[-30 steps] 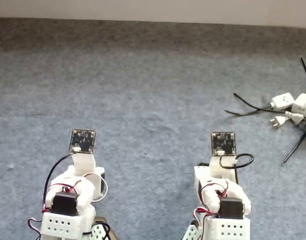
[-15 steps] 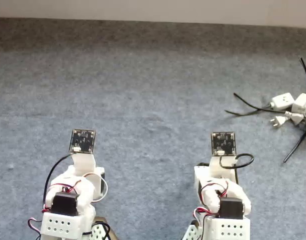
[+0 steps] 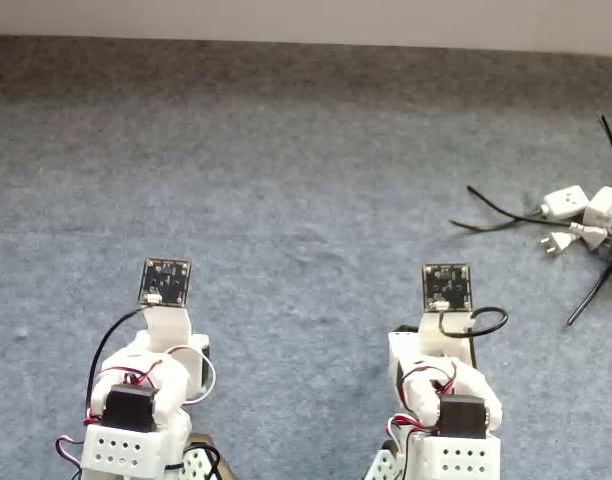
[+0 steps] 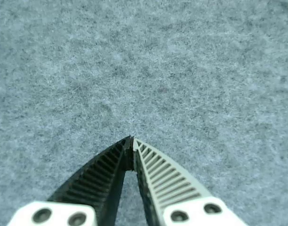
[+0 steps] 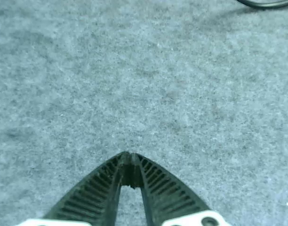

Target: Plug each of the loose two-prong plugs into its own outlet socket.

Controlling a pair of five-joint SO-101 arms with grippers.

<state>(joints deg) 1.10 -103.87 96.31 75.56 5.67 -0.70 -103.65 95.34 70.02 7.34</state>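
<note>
We are judging the task as not yet started: the plugs [image 3: 558, 241] and sockets [image 3: 566, 203] are lying tangled at the tabletop's right edge. The left end effector [image 4: 132, 143] and right end effector [image 5: 127, 157] are sitting pressed together, empty, well apart from them.

The plugs [image 3: 557, 241] and sockets [image 3: 564, 203] lie tangled on the table [image 3: 306, 180], right of and beyond both arms [image 3: 151, 390].

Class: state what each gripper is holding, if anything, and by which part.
Nothing is held. The left gripper and right gripper are both shut empty over the carpet; the plugs lie apart on it.
</note>
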